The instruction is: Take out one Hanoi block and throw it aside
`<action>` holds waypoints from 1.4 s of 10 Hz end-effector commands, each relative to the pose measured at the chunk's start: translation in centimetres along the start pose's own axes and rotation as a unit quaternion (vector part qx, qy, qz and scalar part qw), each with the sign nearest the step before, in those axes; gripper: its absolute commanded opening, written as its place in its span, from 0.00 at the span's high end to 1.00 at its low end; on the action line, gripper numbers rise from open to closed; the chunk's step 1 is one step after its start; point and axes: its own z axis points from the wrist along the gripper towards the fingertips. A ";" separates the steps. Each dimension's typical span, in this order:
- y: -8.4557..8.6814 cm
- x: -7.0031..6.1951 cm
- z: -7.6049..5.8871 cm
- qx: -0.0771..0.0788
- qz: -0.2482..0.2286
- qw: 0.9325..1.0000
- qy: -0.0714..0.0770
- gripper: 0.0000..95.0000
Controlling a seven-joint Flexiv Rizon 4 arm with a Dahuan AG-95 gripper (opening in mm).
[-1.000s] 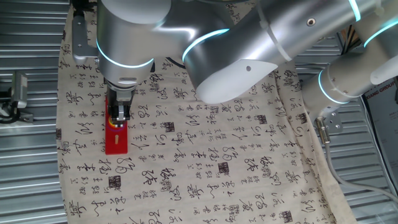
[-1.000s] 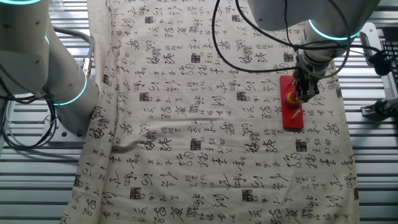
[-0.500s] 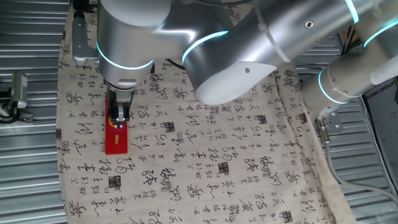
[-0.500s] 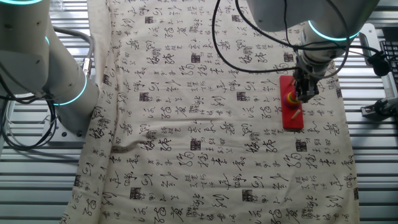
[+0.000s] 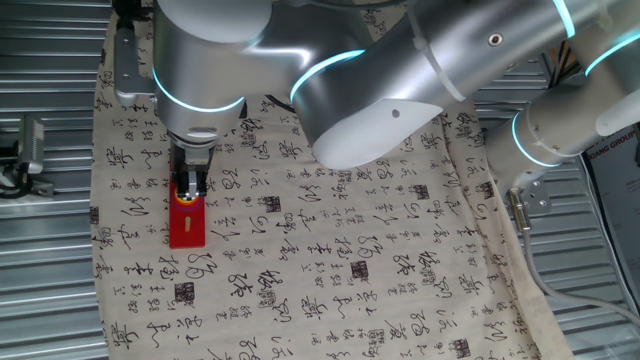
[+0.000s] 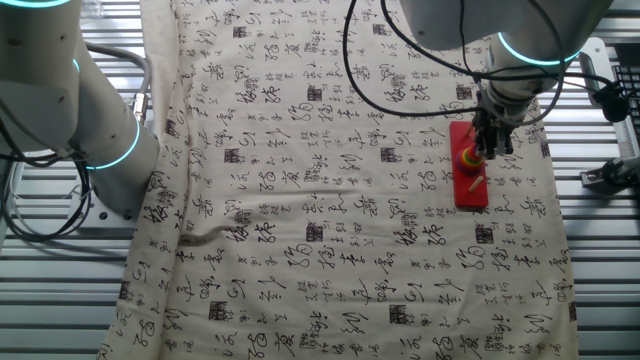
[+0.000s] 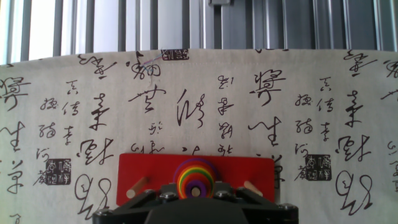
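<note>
My gripper [image 5: 189, 187] poised over the ring stack.
Hanoi block [image 7: 195, 184] sits atop the stack directly below me on the red base [image 7: 149, 168]; finger spacing cannot be determined.

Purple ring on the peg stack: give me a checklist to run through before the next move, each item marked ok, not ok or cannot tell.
1. End effector is over the ring stack on the red base: ok.
2. Purple ring sits on top of the stack, centred in the hand view: ok.
3. Fingers closed on the purple ring: cannot tell; the tips are hidden in every view.
4. Side pegs stand bare, nothing blocking a lift: ok.
5. Red base lies flat on the printed cloth: ok.
6. Open cloth beside the base to throw the ring onto: ok.
</note>
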 end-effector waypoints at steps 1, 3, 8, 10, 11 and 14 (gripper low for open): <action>0.0 0.0 0.0 0.000 0.000 1.000 -0.001 0.80; 0.0 0.0 0.1 0.000 0.000 1.000 -0.001 0.80; 0.0 0.0 0.1 -0.001 -0.001 1.000 -0.001 0.80; 0.0 0.0 0.2 -0.001 -0.001 1.000 -0.002 0.80; 0.0 0.0 0.2 -0.001 -0.001 1.000 -0.002 0.80; 0.0 0.0 0.4 -0.002 -0.001 1.000 -0.003 0.80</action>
